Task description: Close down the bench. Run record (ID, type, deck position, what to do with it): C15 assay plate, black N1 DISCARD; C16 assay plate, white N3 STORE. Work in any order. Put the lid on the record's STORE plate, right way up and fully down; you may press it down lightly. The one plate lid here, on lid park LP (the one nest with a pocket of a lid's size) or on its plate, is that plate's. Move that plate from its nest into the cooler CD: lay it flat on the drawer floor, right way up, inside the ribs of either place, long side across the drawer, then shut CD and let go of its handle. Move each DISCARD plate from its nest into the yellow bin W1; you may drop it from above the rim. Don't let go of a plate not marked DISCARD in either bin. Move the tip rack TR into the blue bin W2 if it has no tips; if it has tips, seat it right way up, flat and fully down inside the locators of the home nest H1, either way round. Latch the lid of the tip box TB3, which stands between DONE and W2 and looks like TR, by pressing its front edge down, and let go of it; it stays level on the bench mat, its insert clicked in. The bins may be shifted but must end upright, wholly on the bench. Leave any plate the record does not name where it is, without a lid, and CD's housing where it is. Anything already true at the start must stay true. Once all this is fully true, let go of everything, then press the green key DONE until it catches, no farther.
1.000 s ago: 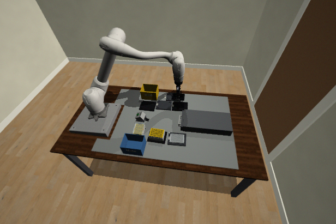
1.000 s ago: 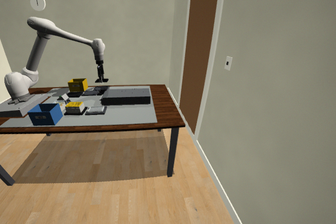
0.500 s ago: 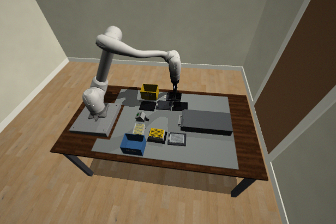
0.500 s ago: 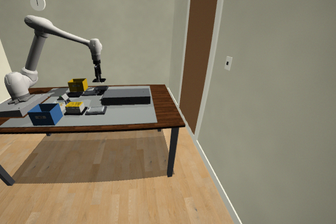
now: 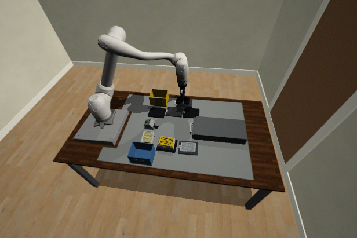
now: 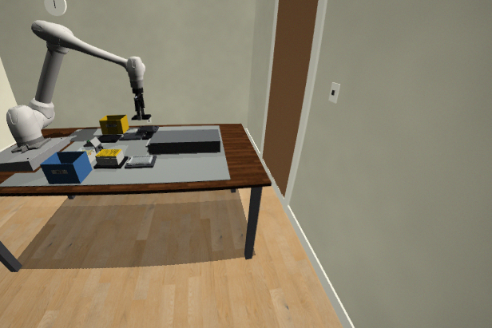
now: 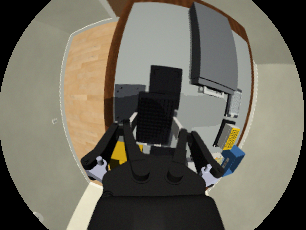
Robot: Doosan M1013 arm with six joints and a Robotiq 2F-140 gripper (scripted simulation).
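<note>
My gripper (image 5: 183, 102) is clamped on the black assay plate (image 5: 184, 102), which hangs level in the air above the row of dark nests (image 5: 156, 112) at the far side of the bench mat (image 5: 220, 156). In the wrist view the plate (image 7: 156, 118) sits between the fingers, its dotted well face toward the lens. I have the arm (image 5: 145, 54) standing tall from its grey base plate (image 5: 84, 136): the first link runs upright, the shoulder sits high, and the long link reaches out and slightly down to the elbow, from which the wrist drops straight so the gripper points down. The exterior view shows the plate (image 6: 142, 117) held well above the table (image 6: 240, 167), just to the right of the yellow bin W1 (image 6: 114, 124) and above rim height. The yellow bin (image 5: 159, 97) stands beside the carried plate in the top view. The closed grey cooler (image 5: 219, 129) lies farther from me. In front of it I see the blue bin W2 (image 5: 141, 153), a yellow-topped tip rack (image 5: 166, 142) and a white assay plate (image 5: 188, 147) in its nest.
</note>
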